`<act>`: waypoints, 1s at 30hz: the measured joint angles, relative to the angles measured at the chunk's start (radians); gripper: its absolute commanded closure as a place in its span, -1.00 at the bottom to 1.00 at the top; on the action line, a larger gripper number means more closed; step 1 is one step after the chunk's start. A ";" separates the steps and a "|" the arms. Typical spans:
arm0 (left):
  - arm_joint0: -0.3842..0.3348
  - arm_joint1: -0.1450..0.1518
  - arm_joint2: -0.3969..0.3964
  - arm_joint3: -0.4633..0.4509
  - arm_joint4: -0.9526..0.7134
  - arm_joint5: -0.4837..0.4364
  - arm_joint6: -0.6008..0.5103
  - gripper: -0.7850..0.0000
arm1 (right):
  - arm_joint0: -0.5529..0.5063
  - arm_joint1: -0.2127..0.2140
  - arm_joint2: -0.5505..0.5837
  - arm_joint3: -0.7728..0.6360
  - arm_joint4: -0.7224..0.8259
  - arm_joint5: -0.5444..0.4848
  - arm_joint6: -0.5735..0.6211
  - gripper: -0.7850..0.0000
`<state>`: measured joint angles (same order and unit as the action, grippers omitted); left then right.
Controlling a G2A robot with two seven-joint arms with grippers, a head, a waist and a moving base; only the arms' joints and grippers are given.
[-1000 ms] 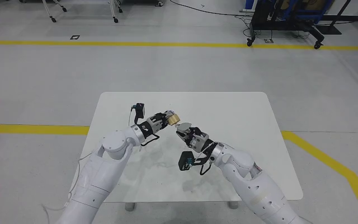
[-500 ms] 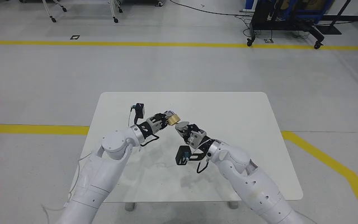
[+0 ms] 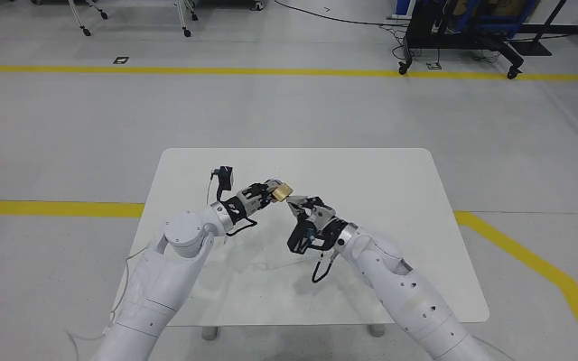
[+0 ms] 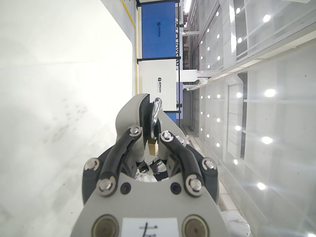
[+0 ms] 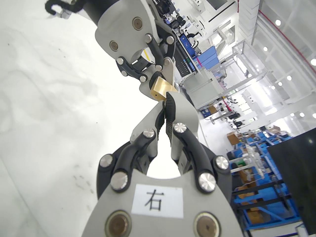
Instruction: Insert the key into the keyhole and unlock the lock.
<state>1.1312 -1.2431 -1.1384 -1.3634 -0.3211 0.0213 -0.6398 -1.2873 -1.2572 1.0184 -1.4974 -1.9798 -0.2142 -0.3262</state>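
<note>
Brass lock (image 5: 161, 88), one, in left gripper (image 4: 153, 110); right gripper (image 5: 166, 102) just beside.

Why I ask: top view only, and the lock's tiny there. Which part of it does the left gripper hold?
Observer: The shackle, pinched between the left gripper's pads.
Operator: Are the two sides lined up?
Observer: Yes; the lock's keyhole end points at the right gripper, tips almost on it.
Operator: Key visible?
Observer: No; its shut pads hide any key.
</note>
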 measured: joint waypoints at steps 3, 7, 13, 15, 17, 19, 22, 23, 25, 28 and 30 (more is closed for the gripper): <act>0.001 0.000 -0.002 0.000 0.002 -0.001 0.001 1.00 | 0.009 -0.003 0.013 0.030 0.098 -0.040 -0.033 1.00; 0.002 0.001 -0.006 0.000 0.002 -0.008 0.004 1.00 | 0.026 -0.005 0.024 0.084 0.203 -0.101 -0.092 1.00; 0.006 0.001 -0.009 -0.004 0.007 -0.012 0.009 1.00 | 0.046 -0.004 0.025 0.121 0.221 -0.138 -0.146 0.73; 0.007 0.001 -0.009 -0.005 0.008 -0.014 0.012 1.00 | 0.047 -0.001 0.022 0.115 0.193 -0.139 -0.157 0.22; 0.008 0.001 -0.009 -0.006 0.006 -0.011 0.013 1.00 | 0.044 0.003 0.021 0.104 0.149 -0.124 -0.153 0.07; 0.008 0.001 -0.010 -0.005 0.005 -0.007 0.014 1.00 | 0.036 0.006 0.020 0.088 0.114 -0.105 -0.149 0.06; 0.006 0.000 -0.009 -0.004 0.007 -0.001 0.016 1.00 | 0.016 0.013 0.032 0.064 0.066 -0.069 -0.141 0.05; 0.005 0.000 -0.007 -0.003 0.011 0.001 0.021 1.00 | 0.005 0.015 0.043 0.054 0.058 -0.053 -0.135 0.05; 0.002 -0.001 -0.001 -0.001 0.020 0.011 0.028 1.00 | -0.013 0.021 0.066 0.045 0.069 -0.042 -0.145 0.04; -0.011 -0.004 0.015 0.008 0.044 0.039 0.040 1.00 | -0.044 0.032 0.122 0.038 0.101 -0.037 -0.185 -0.26; -0.025 -0.005 0.035 0.014 0.099 0.067 0.070 1.00 | -0.069 0.042 0.170 0.032 0.121 -0.032 -0.214 -1.00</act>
<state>1.1066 -1.2483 -1.1032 -1.3496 -0.2216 0.0883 -0.5698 -1.3565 -1.2155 1.1885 -1.4657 -1.8591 -0.2464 -0.5407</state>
